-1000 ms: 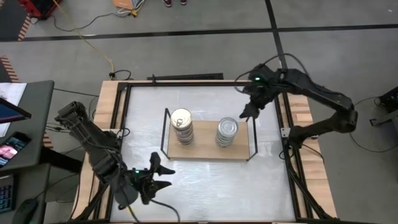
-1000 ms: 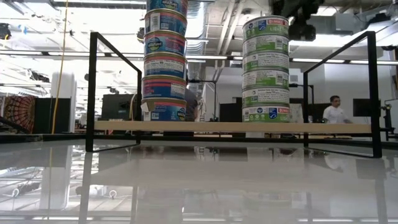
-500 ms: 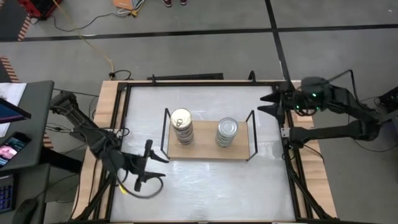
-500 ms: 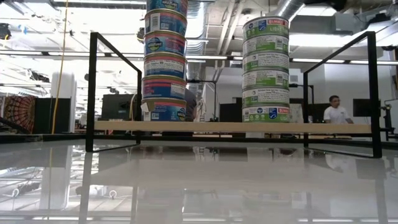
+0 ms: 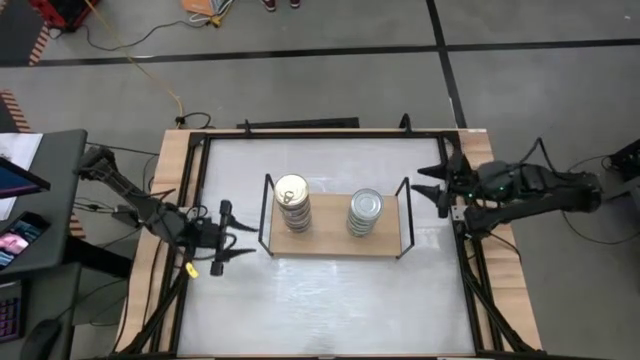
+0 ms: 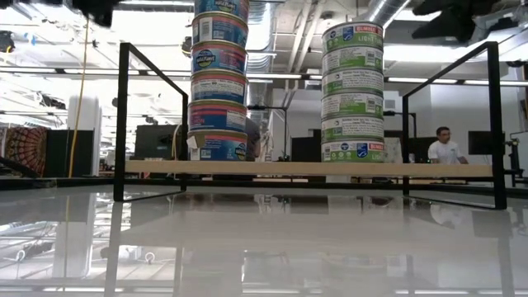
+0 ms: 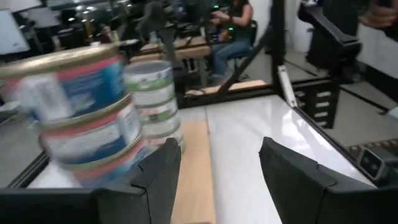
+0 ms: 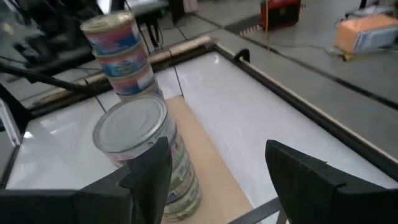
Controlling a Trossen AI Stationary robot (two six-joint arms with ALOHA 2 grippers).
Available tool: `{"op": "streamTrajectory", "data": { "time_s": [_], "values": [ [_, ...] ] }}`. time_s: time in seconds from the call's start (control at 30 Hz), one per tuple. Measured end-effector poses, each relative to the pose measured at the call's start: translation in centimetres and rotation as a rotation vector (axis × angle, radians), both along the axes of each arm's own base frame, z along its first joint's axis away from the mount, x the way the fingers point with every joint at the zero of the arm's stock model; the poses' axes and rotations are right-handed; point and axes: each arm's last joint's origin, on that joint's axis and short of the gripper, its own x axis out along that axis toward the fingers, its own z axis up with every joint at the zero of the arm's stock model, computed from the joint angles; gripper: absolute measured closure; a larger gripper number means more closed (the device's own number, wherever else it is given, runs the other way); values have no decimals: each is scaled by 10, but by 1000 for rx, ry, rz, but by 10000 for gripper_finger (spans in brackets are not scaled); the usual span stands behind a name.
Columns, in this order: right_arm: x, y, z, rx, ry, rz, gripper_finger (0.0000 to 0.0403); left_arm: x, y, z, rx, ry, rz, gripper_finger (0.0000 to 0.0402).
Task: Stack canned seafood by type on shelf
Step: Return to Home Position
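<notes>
Since the earlier frame both arms have pulled back toward the sides of the table (image 5: 330, 300). We see the canned seafood in two tall stacks, standing apart on the shelf (image 5: 330, 243): blue-and-red tins (image 5: 291, 203) under a gold lid and green-labelled tins (image 5: 365, 213) under a silver lid. The left gripper (image 5: 236, 232) hangs off the shelf's left end and the right gripper (image 5: 426, 177) off its right end, both spread wide and empty.

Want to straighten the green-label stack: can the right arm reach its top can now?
Probably yes. The right gripper, open, hovers just outside the shelf's wire end, and nothing covers the top of the green-label stack.
</notes>
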Motion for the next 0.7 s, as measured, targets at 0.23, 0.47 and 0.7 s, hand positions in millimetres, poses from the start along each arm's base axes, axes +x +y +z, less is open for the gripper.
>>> {"op": "streamTrajectory", "data": {
  "time_s": [0.23,0.47,0.7],
  "values": [
    [-24,2,-9,-10,-99,-1,121,-8,17,-23,-32,-19,50,191],
    [-45,-1,-18,13,-178,22,121,-16,26,-42,-110,-66,97,191],
    [-68,-8,-31,-8,-194,-30,121,-24,32,-51,-127,-73,135,191]
  ]
}}
